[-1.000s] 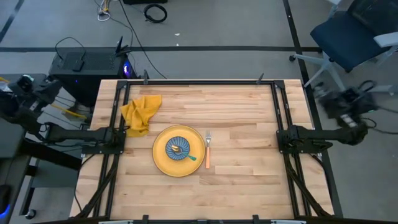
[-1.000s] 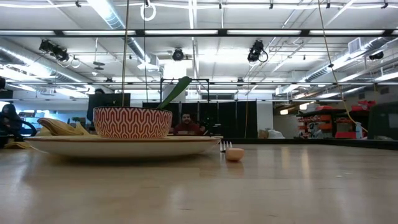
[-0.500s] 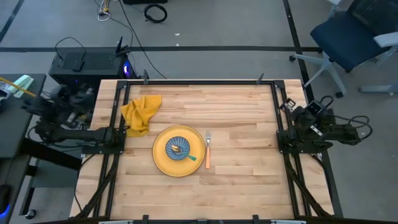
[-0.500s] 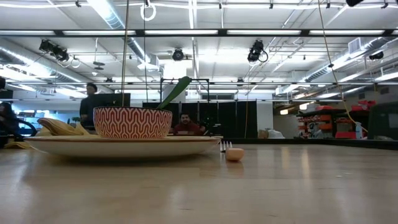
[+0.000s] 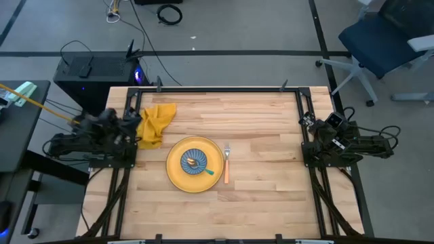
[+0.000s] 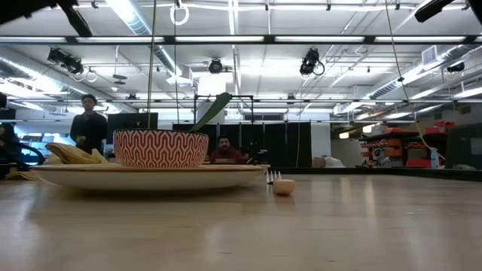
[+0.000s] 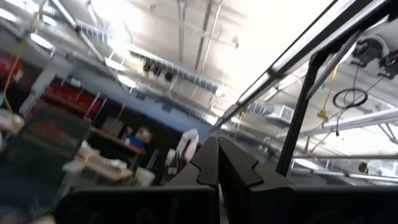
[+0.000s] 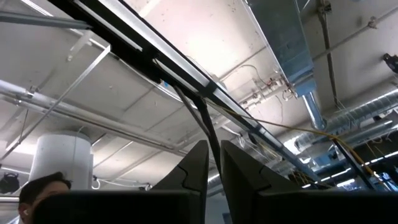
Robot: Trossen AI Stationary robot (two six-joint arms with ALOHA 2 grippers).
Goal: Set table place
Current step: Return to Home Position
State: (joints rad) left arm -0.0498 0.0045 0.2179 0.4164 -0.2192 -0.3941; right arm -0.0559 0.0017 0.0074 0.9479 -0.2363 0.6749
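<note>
A round yellow plate (image 5: 195, 178) lies near the middle of the wooden table (image 5: 264, 122). A small blue-patterned bowl (image 5: 193, 163) stands on it, with the green-handled spoon (image 5: 203, 168) resting in the bowl. The orange-handled fork (image 5: 226, 168) lies on the table just right of the plate. The yellow napkin (image 5: 154, 122) lies crumpled at the far left. My left gripper (image 7: 217, 158) is shut and empty at the table's left rail (image 5: 108, 123), pointing up. My right gripper (image 8: 214, 165) is slightly open and empty at the right rail (image 5: 332, 127), also pointing up.
Black rails (image 5: 217, 90) edge the table. The low view shows the bowl (image 6: 160, 148) on the plate (image 6: 151, 176), the fork's handle end (image 6: 284, 186) beside it, and people (image 6: 89, 129) in the room behind. A blue office chair (image 5: 386, 34) stands off the far right corner.
Both arms have swung in from outside the table toward its side rails, the left arm to the left rail near the napkin and the right arm to the right rail. The plate, bowl, fork, spoon and napkin have stayed put. A person walks by in the background.
</note>
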